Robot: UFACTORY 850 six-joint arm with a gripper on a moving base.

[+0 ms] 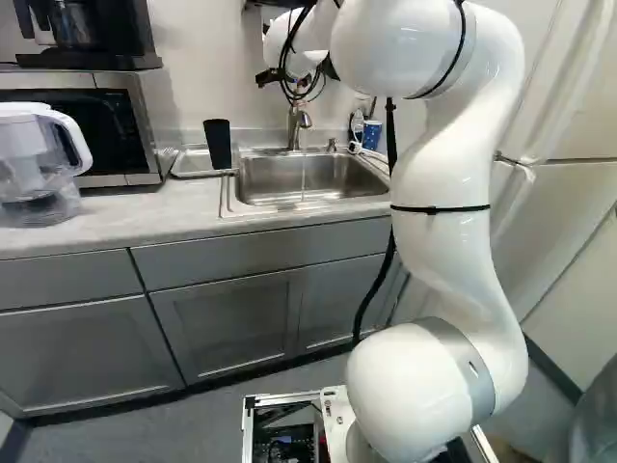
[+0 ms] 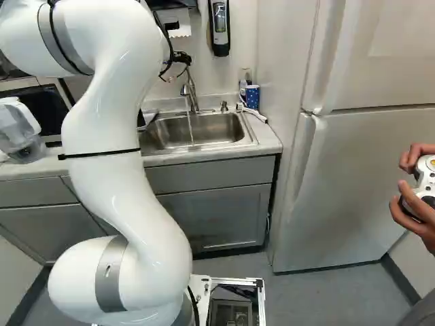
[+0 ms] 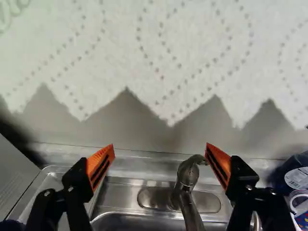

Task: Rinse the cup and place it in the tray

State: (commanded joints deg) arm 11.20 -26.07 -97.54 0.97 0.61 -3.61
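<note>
The black gripper (image 2: 181, 58) hangs above the back of the sink, near the faucet. Its fingers in the wrist view stand wide apart, and the gripper (image 3: 160, 166) is open with nothing held. A black cup (image 1: 218, 145) stands in the tray (image 1: 189, 162) left of the sink. Water runs from the faucet (image 1: 297, 122) into the sink (image 1: 318, 181). In the wrist view the faucet (image 3: 186, 180) shows beyond and between the fingers. The cup is out of that view.
A paper towel (image 3: 159, 57) hangs close in front of the wrist camera. A blue dotted cup (image 2: 252, 96) and a bottle stand right of the sink. Left on the counter are a clear pitcher (image 1: 37, 174) and a microwave (image 1: 116, 125). The fridge (image 2: 353, 183) stands right.
</note>
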